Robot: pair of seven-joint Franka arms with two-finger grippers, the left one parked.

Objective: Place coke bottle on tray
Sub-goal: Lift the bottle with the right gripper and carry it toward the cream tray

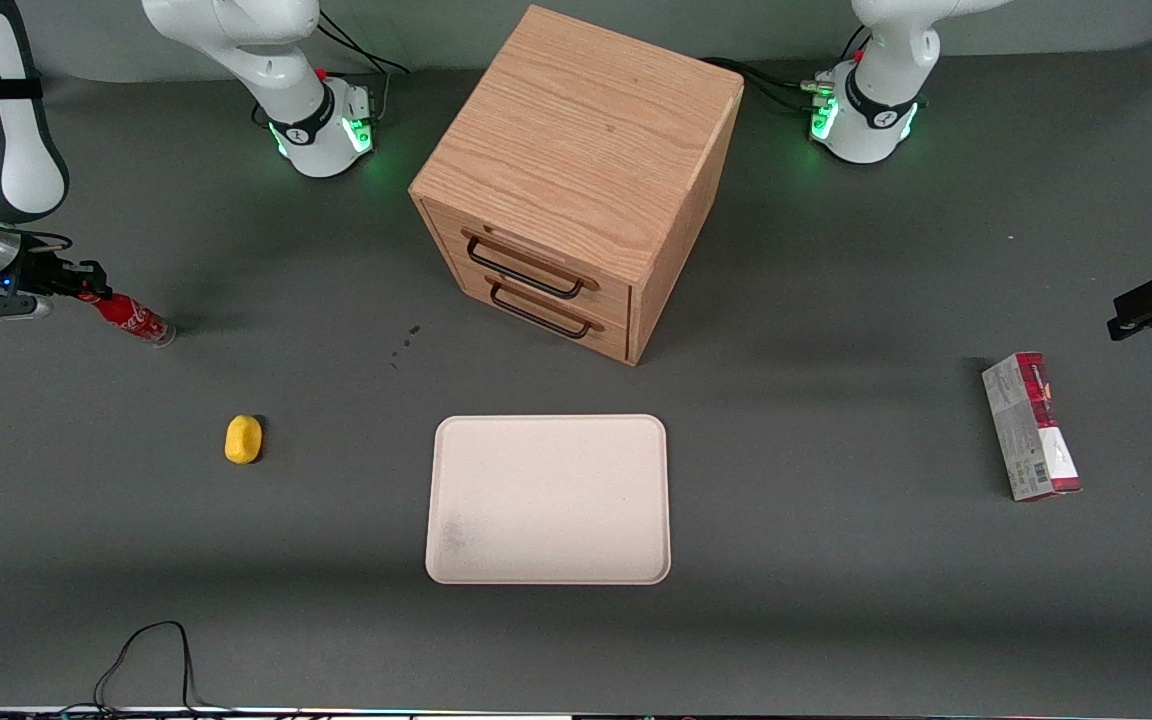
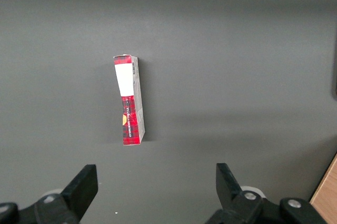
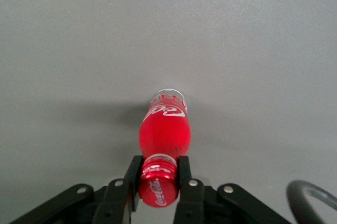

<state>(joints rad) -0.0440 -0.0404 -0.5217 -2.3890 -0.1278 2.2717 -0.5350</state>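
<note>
At the working arm's end of the table (image 1: 836,620): tool (image 1: 86,285) clenched on the cap of the coke bottle (image 1: 134,318), bottle upright, base near the surface. Past the lemon (image 1: 243,439): tray (image 1: 548,500) bare, well apart. Grasp done; carrying and placing left.

From the front we look steeply down over the whole desk (image 1: 836,600). Our right wrist camera sits close above the gripper (image 3: 159,174); both views share the coke bottle (image 1: 136,319) at nine o'clock.
</note>
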